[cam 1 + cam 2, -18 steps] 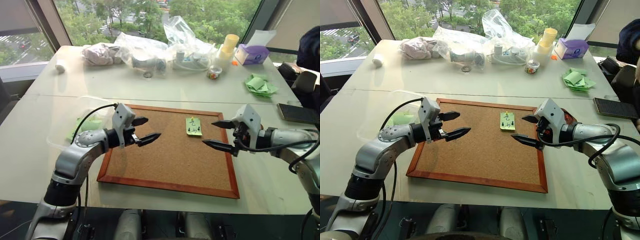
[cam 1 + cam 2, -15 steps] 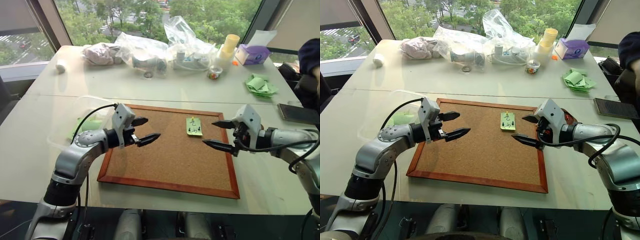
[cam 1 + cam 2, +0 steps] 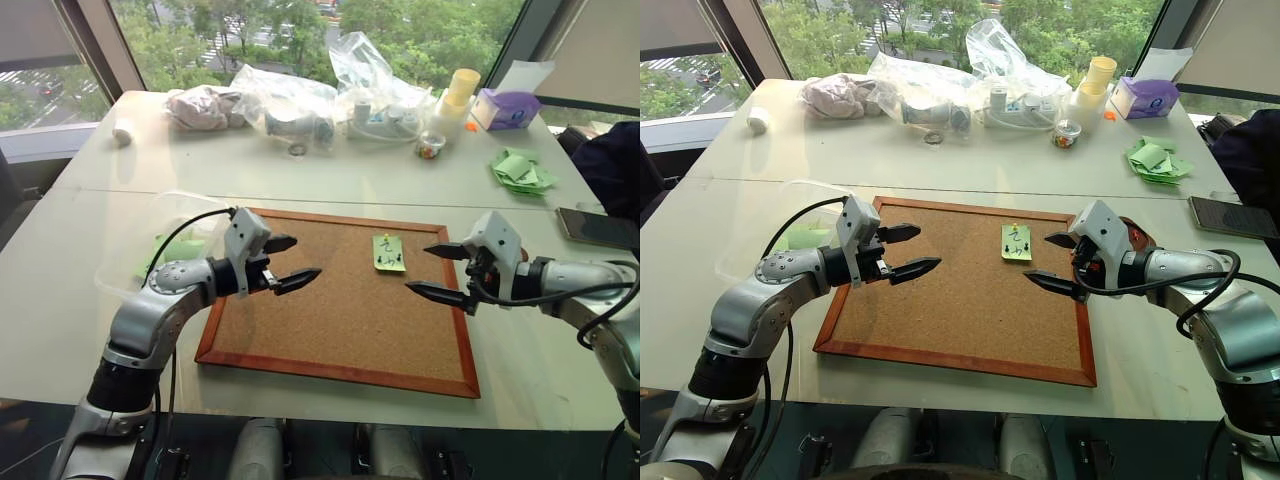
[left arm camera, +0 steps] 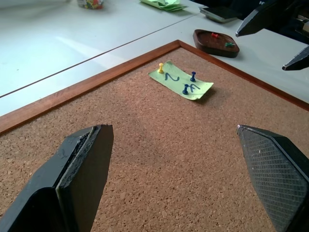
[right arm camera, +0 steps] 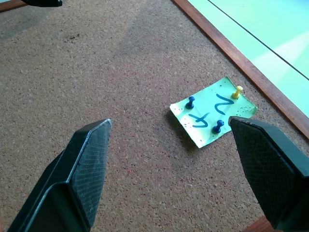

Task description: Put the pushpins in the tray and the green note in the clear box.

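Nothing has moved; both your hands hang wide and empty. The right hand (image 3: 437, 272) is nearer the green note (image 3: 387, 252), pinned by three pushpins (image 5: 217, 126).

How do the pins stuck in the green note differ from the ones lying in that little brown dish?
The pushpins in the green note number three: one yellow and two blue, standing upright with their points in the cork board. The pushpins in the tray number two: one red and one green, lying loose on their sides. All are the same tiny kind of pin with a small plastic head.
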Controlling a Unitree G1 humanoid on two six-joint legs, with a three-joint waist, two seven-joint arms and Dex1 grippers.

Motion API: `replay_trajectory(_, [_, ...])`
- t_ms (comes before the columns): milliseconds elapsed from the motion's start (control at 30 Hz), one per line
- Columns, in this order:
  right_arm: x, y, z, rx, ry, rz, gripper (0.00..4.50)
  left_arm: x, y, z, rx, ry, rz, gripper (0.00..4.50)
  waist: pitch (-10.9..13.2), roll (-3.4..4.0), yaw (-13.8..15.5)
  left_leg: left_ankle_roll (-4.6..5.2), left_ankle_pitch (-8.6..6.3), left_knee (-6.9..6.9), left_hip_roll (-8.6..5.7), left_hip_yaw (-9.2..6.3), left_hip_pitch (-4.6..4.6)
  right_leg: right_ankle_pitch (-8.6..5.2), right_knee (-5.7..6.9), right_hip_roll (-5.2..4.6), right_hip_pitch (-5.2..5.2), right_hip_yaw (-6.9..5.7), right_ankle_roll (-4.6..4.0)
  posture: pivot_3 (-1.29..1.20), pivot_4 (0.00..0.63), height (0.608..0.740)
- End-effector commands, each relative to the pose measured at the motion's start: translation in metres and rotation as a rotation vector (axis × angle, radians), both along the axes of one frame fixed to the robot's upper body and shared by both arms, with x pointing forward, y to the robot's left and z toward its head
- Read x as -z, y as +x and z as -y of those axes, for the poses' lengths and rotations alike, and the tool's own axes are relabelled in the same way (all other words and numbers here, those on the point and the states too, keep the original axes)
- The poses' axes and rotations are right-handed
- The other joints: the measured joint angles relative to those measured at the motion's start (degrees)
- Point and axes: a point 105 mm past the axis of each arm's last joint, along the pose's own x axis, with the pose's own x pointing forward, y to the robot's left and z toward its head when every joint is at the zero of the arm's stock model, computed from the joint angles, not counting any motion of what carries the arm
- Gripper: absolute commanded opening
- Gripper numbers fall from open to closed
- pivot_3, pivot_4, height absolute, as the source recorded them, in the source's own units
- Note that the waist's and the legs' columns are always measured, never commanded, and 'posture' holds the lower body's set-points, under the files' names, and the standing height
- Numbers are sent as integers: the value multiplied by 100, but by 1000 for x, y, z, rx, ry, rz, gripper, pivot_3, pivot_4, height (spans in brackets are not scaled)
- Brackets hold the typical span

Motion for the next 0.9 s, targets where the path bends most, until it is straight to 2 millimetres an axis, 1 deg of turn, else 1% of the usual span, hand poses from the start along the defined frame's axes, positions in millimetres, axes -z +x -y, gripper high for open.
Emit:
replay_trajectory(33, [-10, 0, -3, -19, -6, 50, 4028, -9, -3, 6, 30, -4, 44, 4475, 0, 0, 0, 0, 0, 0, 0, 0, 0, 0, 0, 0, 0, 0, 0, 0, 150, 740])
replay_trajectory(333, [-9, 3, -6, -30, -6, 56, 4028, -8, -3, 12, 48, -10, 74, 4475, 0, 0, 5, 0, 0, 0, 0, 0, 0, 0, 0, 0, 0, 0, 0, 0, 150, 740])
replay_trajectory(433, [-9, 4, -7, -34, -6, 58, 4028, -6, -3, 15, 60, -12, 76, 3746, 0, 0, 0, 0, 0, 0, 0, 1, 0, 0, 0, 0, 0, 0, 0, 0, 150, 740])
replay_trajectory(533, [-10, 6, -8, -36, 0, 68, 4028, 0, -6, 22, 96, -5, 74, 2324, 0, 0, -1, 0, 0, 0, 0, 1, 0, 0, 0, 0, 0, 0, 0, 0, 150, 740])
replay_trajectory(633, [-11, 12, -10, -24, 29, 83, 4028, 7, -6, 31, 122, 22, 91, 1042, 0, 0, 0, 0, 0, 1, -1, 2, 0, 0, 0, 0, 0, 0, 0, 0, 150, 740])
replay_trajectory(700, [-11, 18, -9, 1, 40, 94, 4028, 11, -3, 36, 121, 11, 87, 30, 0, 0, 3, 0, 0, 1, -2, 6, 0, 0, 0, 0, 0, 0, 0, 0, 150, 740])
replay_trajectory(767, [-10, 25, -8, 26, 36, 97, 4028, 16, -1, 40, 123, 9, 79, 30, 0, 0, 1, 0, 0, 2, -2, 6, -1, 0, 0, 0, 0, 0, 0, 0, 150, 740])
replay_trajectory(900, [0, 50, -10, 100, 41, 88, 4028, 41, 6, 48, 91, 30, 42, 30, -1, 0, -8, 0, 1, 3, -3, 10, 2, 0, 1, 1, 2, -1, 0, 0, 150, 740])
